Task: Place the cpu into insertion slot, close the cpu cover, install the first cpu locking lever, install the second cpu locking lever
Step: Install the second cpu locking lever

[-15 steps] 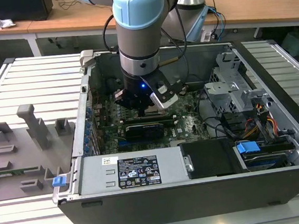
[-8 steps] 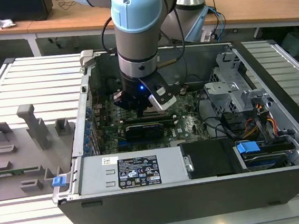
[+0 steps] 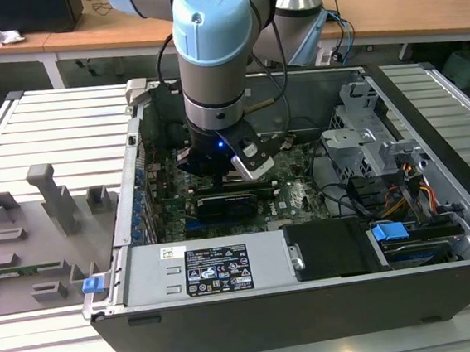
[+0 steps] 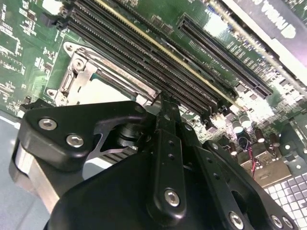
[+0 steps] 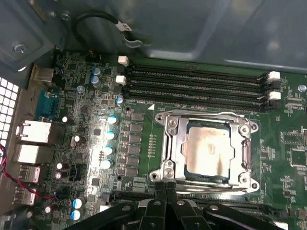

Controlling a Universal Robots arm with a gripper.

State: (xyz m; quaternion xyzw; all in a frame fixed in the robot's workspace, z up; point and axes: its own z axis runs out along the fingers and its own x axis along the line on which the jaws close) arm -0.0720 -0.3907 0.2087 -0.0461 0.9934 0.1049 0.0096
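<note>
Silver cpu cover lies shut over the seated cpu, so the narrow, empty claw at its lower edge should press levers squarely.

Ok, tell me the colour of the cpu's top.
Pale silver-grey, cpu, clearest in the first wrist view.

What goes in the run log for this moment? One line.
cpu seated | cpu cover down around it | gripper at cover's edge, fingers together
</note>
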